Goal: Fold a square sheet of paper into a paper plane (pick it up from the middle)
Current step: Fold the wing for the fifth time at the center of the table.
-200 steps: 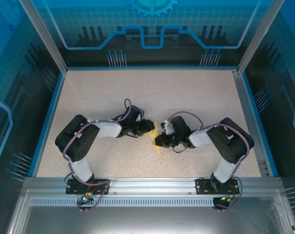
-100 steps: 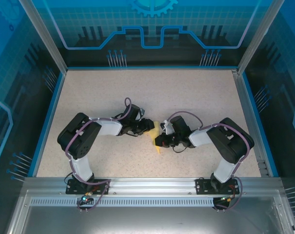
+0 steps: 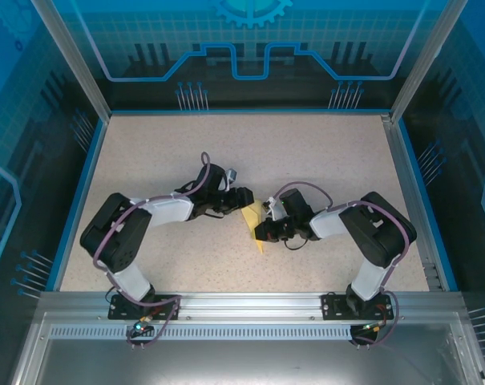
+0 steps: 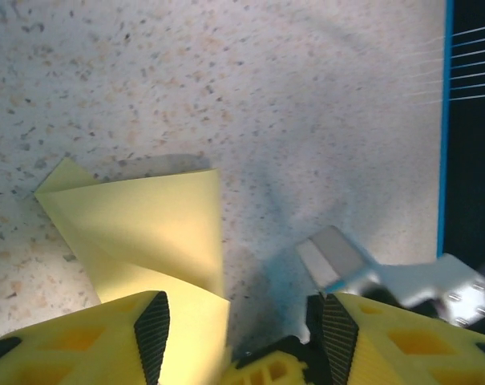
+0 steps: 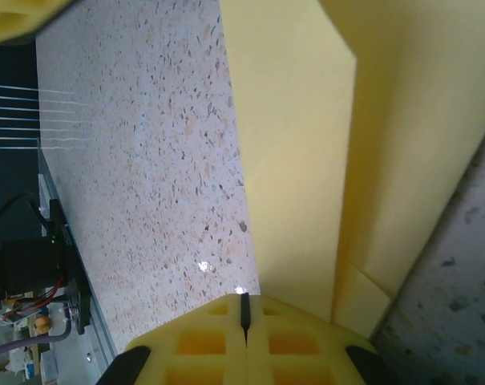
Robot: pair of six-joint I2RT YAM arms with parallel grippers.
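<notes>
From above, the black-and-white left arm (image 3: 146,220) reaches inward across the speckled beige tabletop (image 3: 322,152). The left gripper (image 3: 242,198), with yellow plastic fingers, sits just up and to the left of the pale-yellow paper sheet (image 3: 252,218). In the left wrist view, the left gripper (image 4: 242,325) has its jaws standing apart, with bare table visible between the ribbed black pads (image 4: 152,333). The sheet (image 4: 146,216) lies ahead of the gripper. It is folded, with a raised crease and a pointed corner off to the fingers' left. Its near edge runs in between the fingers, close beside the left pad and clear of the right one. The blue table border (image 4: 446,120) lies far off to the gripper's right.

From above, the sheet lies flat between the two grippers, and its sharp tip points toward the arm bases. The right gripper (image 3: 265,231) rests against the sheet's right side. In the right wrist view, the yellow fingers of the right gripper (image 5: 244,314) are pressed together, leaving only a thin dark seam. The sheet (image 5: 298,160) stretches away ahead of the tips and slightly to their right, in overlapping layers. It runs right up to the fingertips, but whether they pinch it cannot be told. Speckled tabletop (image 5: 146,160) lies to the gripper's left.
</notes>
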